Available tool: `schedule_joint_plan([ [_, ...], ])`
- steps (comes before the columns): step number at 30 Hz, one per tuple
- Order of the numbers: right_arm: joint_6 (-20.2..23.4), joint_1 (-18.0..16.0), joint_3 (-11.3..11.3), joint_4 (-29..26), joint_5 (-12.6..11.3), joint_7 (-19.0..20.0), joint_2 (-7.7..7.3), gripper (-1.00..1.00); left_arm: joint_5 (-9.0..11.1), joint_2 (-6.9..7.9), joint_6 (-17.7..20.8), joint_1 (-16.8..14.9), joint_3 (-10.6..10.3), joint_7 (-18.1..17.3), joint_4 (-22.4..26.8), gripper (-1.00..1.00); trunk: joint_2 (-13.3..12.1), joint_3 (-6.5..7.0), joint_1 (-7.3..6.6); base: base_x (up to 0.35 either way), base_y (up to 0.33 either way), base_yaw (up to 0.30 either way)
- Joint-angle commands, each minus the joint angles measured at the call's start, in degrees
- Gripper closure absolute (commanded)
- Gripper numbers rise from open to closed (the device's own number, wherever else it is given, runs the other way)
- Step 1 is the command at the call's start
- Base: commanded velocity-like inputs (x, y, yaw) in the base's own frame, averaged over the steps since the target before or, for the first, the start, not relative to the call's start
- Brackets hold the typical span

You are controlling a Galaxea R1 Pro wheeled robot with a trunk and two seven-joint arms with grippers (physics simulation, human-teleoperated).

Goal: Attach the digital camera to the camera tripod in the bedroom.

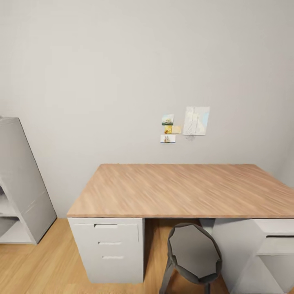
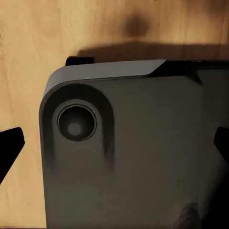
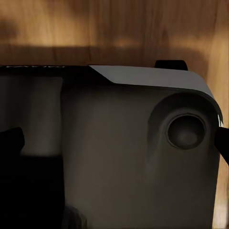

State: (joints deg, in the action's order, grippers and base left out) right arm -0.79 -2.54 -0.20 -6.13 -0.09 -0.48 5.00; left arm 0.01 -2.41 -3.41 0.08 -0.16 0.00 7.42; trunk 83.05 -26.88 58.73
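Observation:
The digital camera and the camera tripod are out of view. In the left wrist view my left gripper [image 2: 114,145] is open, its black fingertips [image 2: 9,149] at the frame's two sides. It hangs over my own grey base [image 2: 143,162] and the light wood floor [image 2: 28,38]. My right gripper [image 3: 117,143] is open the same way, with a dark fingertip [image 3: 11,142] at one side and the grey base [image 3: 124,157] beneath. Nothing is between either pair of fingers.
A wooden desk [image 1: 179,188] stands against the pale grey wall straight ahead, with white drawers [image 1: 108,245] under its left end. A dark grey chair [image 1: 195,253] is tucked at its front. A white shelf [image 1: 22,183] stands at the left. Small pictures [image 1: 185,122] hang above the desk.

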Motion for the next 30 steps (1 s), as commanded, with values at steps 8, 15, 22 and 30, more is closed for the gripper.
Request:
schedule_joint_plan([
  [8, -0.09, -0.02, -0.02, -0.05, -0.01, -0.05, 0.09, -1.00, 0.07, 0.04, -0.11, 0.01, -0.01, 0.00, 0.05, -1.00, 0.03, -0.05, 0.00, 0.000, 0.000, 0.287],
  [15, -0.09, -0.04, 0.01, -0.21, -0.07, -0.05, 0.09, -1.00, 0.08, 0.04, -0.11, 0.01, -0.01, 0.00, 0.05, -1.00, 0.03, -0.05, 0.00, 0.000, 0.000, 0.287],
  [22, -0.09, -0.02, 0.03, -1.84, -0.01, -0.05, 0.04, -1.00, 0.08, -0.02, -0.17, 0.01, -0.01, 0.00, 0.09, -1.00, 0.03, -0.05, 0.00, 0.000, 0.000, 0.287],
  [30, -0.09, -0.07, 0.03, -2.17, 0.00, -0.05, 0.01, -1.00, 0.08, -0.06, -0.19, 0.01, 0.01, 0.00, 0.13, -1.00, 0.03, -0.05, 0.00, 0.000, 0.000, 0.287],
])
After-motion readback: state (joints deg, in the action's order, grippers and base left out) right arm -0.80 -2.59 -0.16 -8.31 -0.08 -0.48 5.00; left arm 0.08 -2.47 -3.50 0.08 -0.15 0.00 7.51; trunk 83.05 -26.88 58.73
